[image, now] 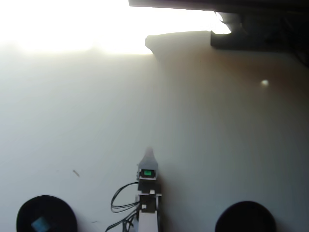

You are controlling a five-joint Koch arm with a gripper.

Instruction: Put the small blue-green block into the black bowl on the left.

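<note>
Overhead view. Small blue-green block [39, 224] sits inside the black bowl [29, 208] at lower left of the frame, resting on the bowl floor, partly cut by the bottom edge. By the look of it the placement is done.

The fingers [148, 153] sit at lower centre, pointing toward the top of the frame, well apart from both bowls. Only one pale tapered tip shows, washed out by glare; I cannot tell how far open it is, and nothing is visibly held. The green light [146, 172] just behind the tip is the arm's own, not the block.

Risks, as judgement:
- Loose black cables [120, 205] loop out at the arm's left side in frame; a swing toward the lower left could drag them over the bowl rim and shift the bowl.
- Strong glare across the upper left hides that part of the tabletop [217, 145].

Surroundings: second black bowl [246, 216] at lower right, contents not visible. Dark equipment [251, 24] along the top right edge. Small pale speck [264, 83] at upper right. Short dark mark [76, 173] above the left bowl. Nothing stands between arm and either bowl.
</note>
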